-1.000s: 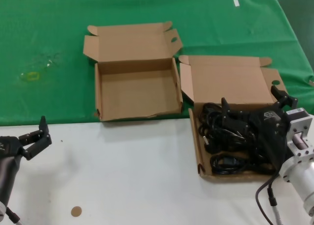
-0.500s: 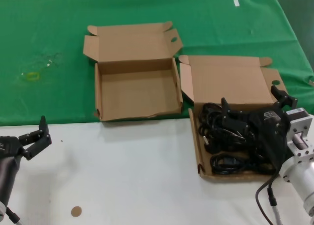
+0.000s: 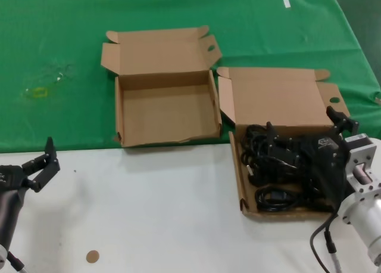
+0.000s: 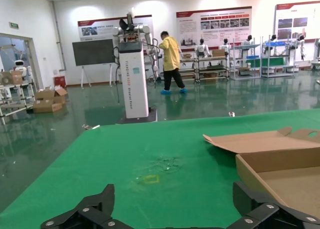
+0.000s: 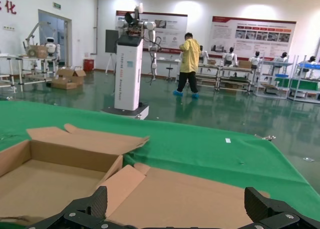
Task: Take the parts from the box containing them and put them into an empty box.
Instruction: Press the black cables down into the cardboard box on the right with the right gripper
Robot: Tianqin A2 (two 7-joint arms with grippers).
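Note:
The parts (image 3: pixel 265 197), coiled black power cords, fill the box containing them (image 3: pixel 280 100) at the right, its lid open. My right gripper (image 3: pixel 305 125) hangs open just over the cords at that box's back, holding nothing; in the right wrist view its fingertips (image 5: pixel 98 201) frame the brown lid (image 5: pixel 200 194). The empty box (image 3: pixel 164 109) with the ragged front wall stands to the left on the green cloth; it also shows in the right wrist view (image 5: pixel 45 176) and the left wrist view (image 4: pixel 285 171). My left gripper (image 3: pixel 40 166) waits open at the near left, well away from both boxes.
Green cloth (image 3: pixel 59 34) covers the far half of the table and white surface (image 3: pixel 155 213) the near half. A yellowish mark (image 3: pixel 37 92) lies on the cloth at the left. A small brown disc (image 3: pixel 91 256) lies near the front edge.
My right gripper has shifted slightly sideways. My left gripper has closed a little. The boxes and cords have not moved.

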